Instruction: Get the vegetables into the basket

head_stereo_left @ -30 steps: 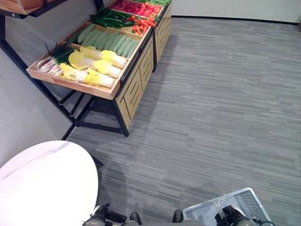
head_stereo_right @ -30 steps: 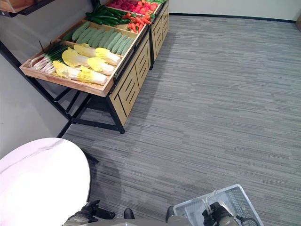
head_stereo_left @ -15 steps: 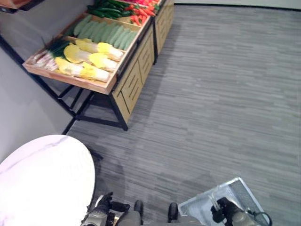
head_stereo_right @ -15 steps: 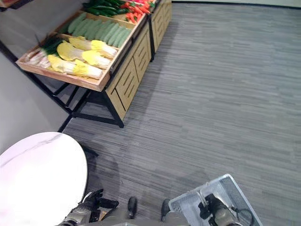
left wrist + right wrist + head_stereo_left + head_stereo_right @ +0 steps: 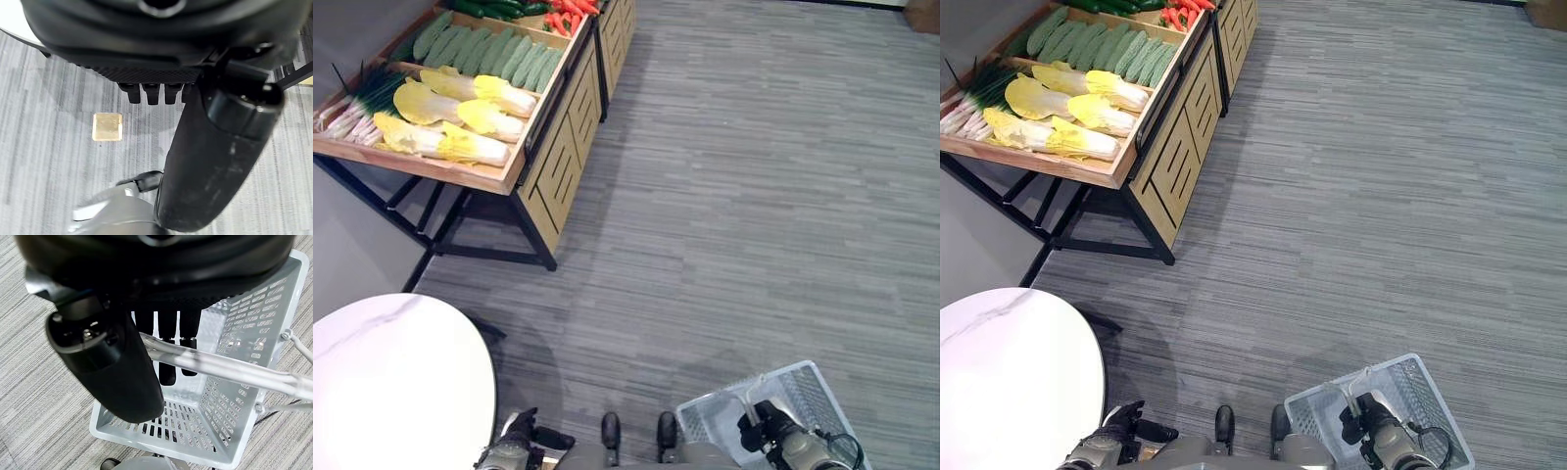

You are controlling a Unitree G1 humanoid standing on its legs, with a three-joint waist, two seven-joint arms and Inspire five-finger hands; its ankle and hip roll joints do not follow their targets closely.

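Observation:
The vegetables lie in a wooden display stand (image 5: 540, 147) at the upper left: yellow cabbages (image 5: 460, 110), pale green gourds (image 5: 494, 54), scallions (image 5: 352, 103) and red peppers (image 5: 566, 10). A white plastic basket (image 5: 808, 387) hangs low at the lower right, empty inside. My right hand (image 5: 168, 360) is curled round its metal handle (image 5: 230, 369), and it appears in the left eye view as the right hand (image 5: 773, 436). My left hand (image 5: 514, 450) hangs at the lower left with its fingers (image 5: 149, 93) open, holding nothing, far from the stand.
A round white table (image 5: 391, 382) stands at the lower left, close to my left hand. Grey striped carpet (image 5: 754, 196) stretches between me and the stand. A small gold square (image 5: 107, 126) lies on the floor below my left hand.
The whole picture has shifted, so the camera moved: the stand now sits higher and further left. My right hand still holds the basket's handle, and the left hand stays idle.

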